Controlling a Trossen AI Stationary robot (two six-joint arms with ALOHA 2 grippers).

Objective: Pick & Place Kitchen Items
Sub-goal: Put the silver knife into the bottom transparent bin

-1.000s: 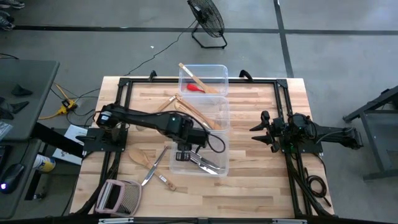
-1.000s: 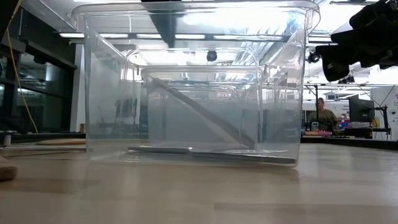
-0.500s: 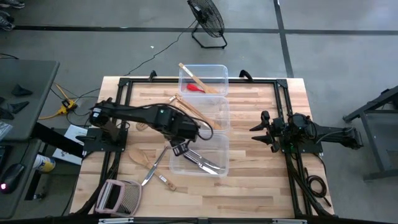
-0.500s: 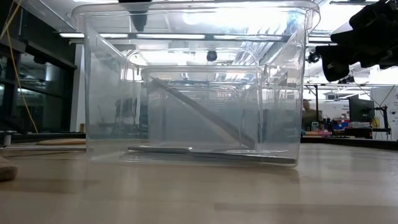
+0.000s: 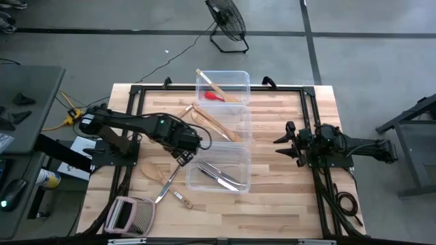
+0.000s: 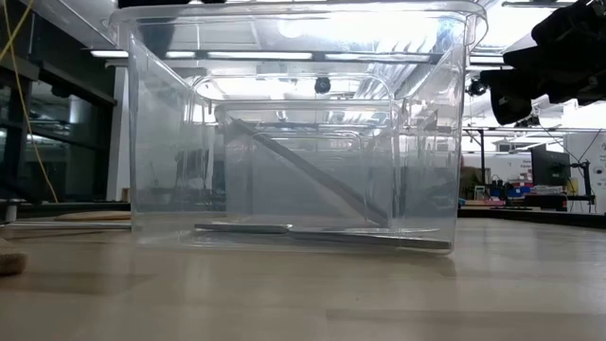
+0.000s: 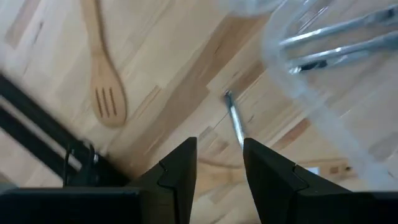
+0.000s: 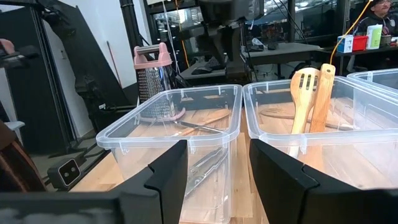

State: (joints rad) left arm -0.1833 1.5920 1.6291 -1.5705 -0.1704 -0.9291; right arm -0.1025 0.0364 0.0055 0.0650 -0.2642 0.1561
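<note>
Hovering over the counter (image 5: 272,204) just beside the near tub (image 5: 219,169), the left gripper (image 7: 219,163) has its jaws parted and grasping nothing, lined up above a silver utensil (image 7: 234,121) lying loose on the wood, probably the next pick. Metal cutlery (image 5: 221,175) already lies in that tub, wooden spatulas (image 8: 314,93) lean in the middle one, and a slotted wooden spoon (image 7: 102,74) waits outside. The right gripper (image 8: 217,171) is parked at its own side, jaws released and empty.
</note>
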